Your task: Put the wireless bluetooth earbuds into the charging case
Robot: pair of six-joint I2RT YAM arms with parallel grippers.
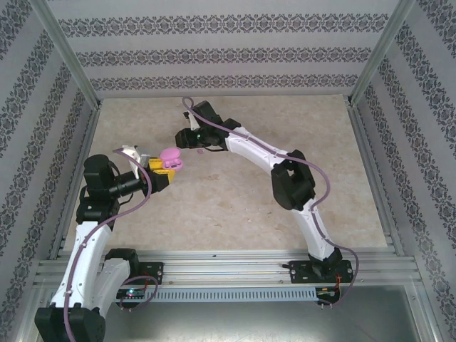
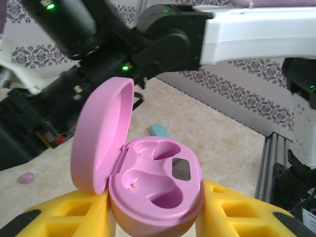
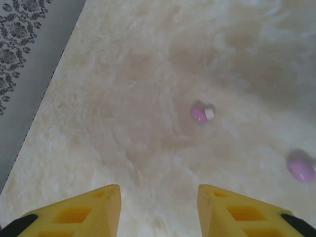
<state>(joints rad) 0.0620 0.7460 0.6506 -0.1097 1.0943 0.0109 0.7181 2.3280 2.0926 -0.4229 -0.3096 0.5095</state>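
1. The beige marbled table [image 1: 235, 206] carries both arms' work, inside walls papered in a dark floral band.
2. The right arm [image 1: 263, 153] reaches across to the far left-centre of the table. Its right gripper [image 3: 158, 212] hangs above the bare surface, yellow fingers part open with nothing between them.
3. The left arm [image 1: 85, 235] bends in from the left edge. Its left gripper [image 2: 155, 219] is closed against both sides of the pink charging case [image 2: 153, 187], holding it up off the table.
4. The case's lid [image 2: 101, 138] stands open and upright, and both moulded wells are empty.
5. A pink-purple earbud [image 3: 201, 113] with a white tip lies on the table ahead of the right gripper. A second pink-purple earbud [image 3: 301, 169] lies off to its right, apart from it.
6. A light blue object [image 2: 159, 130] rests on the table well beyond the open case in the left wrist view.
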